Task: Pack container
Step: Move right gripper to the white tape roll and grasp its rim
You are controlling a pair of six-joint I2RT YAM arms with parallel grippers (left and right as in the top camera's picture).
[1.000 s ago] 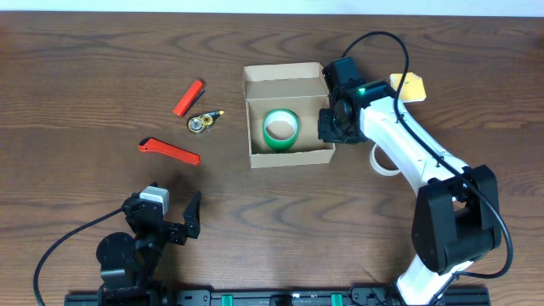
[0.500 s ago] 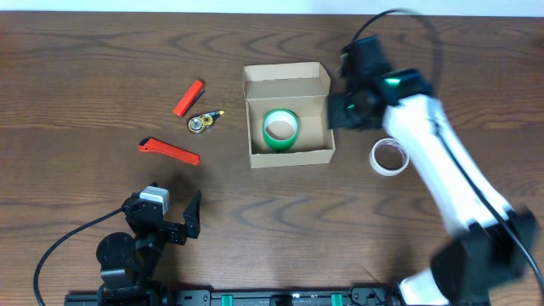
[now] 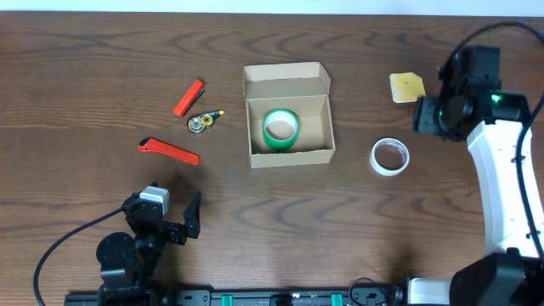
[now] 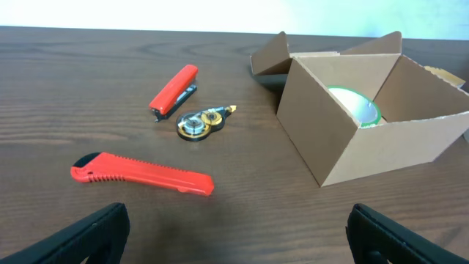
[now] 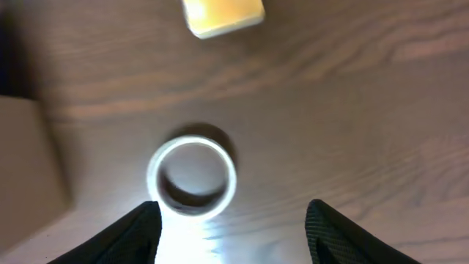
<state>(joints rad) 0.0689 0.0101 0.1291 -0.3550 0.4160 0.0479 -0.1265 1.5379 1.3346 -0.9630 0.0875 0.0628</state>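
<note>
The container (image 3: 289, 156) is set near the middle of the bench, its lid flap folded back toward the far edge so that the mouth is left free. A green tape roll (image 3: 266, 127) is already lodged inside. The right tool (image 5: 233, 224) is held released, fingers spread wide, over the white tape roll (image 5: 192, 210) toward the right edge, presumably the next item to be packed. The left tool (image 4: 238, 238) is parked released by the near edge.

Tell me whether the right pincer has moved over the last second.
Yes. In the overhead view the right pincer has swung rightward, away from the right wall of the container, to a spot past the white tape roll.
</note>
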